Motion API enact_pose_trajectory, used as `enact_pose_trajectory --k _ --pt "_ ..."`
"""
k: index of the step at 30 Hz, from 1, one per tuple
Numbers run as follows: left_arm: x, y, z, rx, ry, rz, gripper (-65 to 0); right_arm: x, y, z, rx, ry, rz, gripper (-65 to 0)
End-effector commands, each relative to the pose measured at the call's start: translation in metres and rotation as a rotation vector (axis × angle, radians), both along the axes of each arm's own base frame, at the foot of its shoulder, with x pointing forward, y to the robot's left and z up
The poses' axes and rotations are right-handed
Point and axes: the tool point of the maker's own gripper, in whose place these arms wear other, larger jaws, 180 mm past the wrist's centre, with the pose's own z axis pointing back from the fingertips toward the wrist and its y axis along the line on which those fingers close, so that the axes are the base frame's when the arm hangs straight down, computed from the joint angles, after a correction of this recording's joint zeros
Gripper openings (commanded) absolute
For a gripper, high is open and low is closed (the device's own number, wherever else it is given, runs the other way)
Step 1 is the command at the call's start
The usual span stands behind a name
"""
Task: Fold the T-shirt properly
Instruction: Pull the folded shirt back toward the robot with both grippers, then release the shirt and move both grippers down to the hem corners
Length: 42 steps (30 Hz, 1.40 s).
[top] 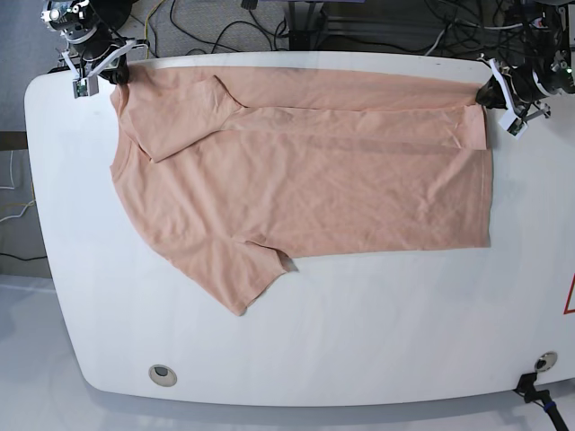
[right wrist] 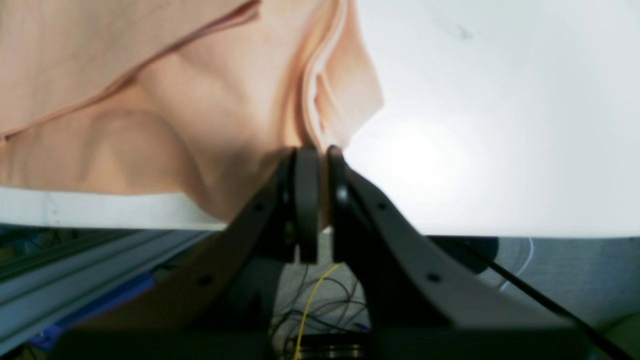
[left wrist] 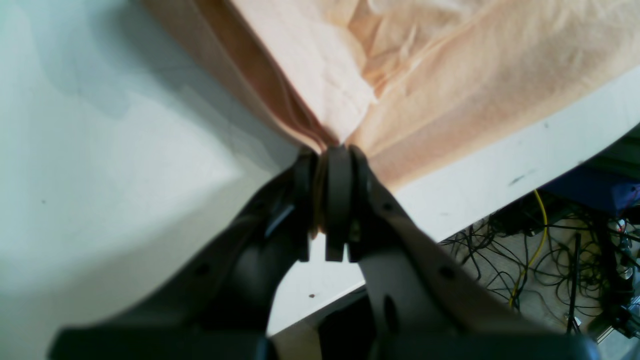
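The peach T-shirt (top: 305, 180) lies spread on the white table (top: 359, 341), collar to the left and hem to the right. Its far long edge is folded over toward the middle, with one sleeve (top: 180, 117) tucked in; the other sleeve (top: 238, 287) points toward the near edge. My left gripper (top: 485, 92) is shut on the far hem corner, and the left wrist view shows bunched T-shirt layers (left wrist: 450, 75) pinched in that left gripper (left wrist: 335, 150). My right gripper (top: 119, 75) is shut on the far shoulder corner, where the right gripper (right wrist: 320, 150) clamps T-shirt cloth (right wrist: 150, 100).
Both grips sit close to the table's far edge (top: 296, 56). Beyond it, tangled cables (left wrist: 540, 225) lie on the floor, and an aluminium rail (right wrist: 75, 270) runs below the tabletop. Round holes (top: 162, 374) (top: 544, 361) sit near the table's front corners.
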Motion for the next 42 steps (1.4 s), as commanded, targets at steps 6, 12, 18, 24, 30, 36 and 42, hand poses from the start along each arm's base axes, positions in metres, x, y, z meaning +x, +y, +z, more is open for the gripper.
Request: enact_pose_trajectory --k 6,12,18,24,30,36,42 --pt "-0.011 0.016 -0.005 0.084 0.06 -0.015 -65.0 -0.027 -0.008 -0.014 -0.048 0.144 0.019 -65.0" --pt "-0.001 0.023 0.001 0.105 0.042 -0.026 -65.0 -0.015 -0.013 -0.008 -0.068 0.119 0.029 -65.0" --pt "0.021 0.034 0.021 0.129 -0.038 0.001 -39.4 0.005 -0.013 0.015 -0.116 0.05 0.067 -33.7" --pt "0.036 0.027 0.039 0.141 -0.104 -0.029 -38.8 0.02 -0.011 0.036 -0.157 -0.01 0.098 -21.1" --pt "0.047 0.013 0.056 0.142 -0.163 -0.078 -38.8 0.045 -0.009 0.062 -0.206 -0.065 0.133 -21.1" --pt "0.069 -0.01 0.081 0.127 -0.272 -0.12 -39.0 0.088 -0.015 0.081 -0.245 -0.117 0.142 -21.2" --pt "0.124 -0.025 0.113 0.079 -0.444 -0.073 -38.8 0.141 -0.016 0.102 -0.242 -0.219 0.142 -21.2"
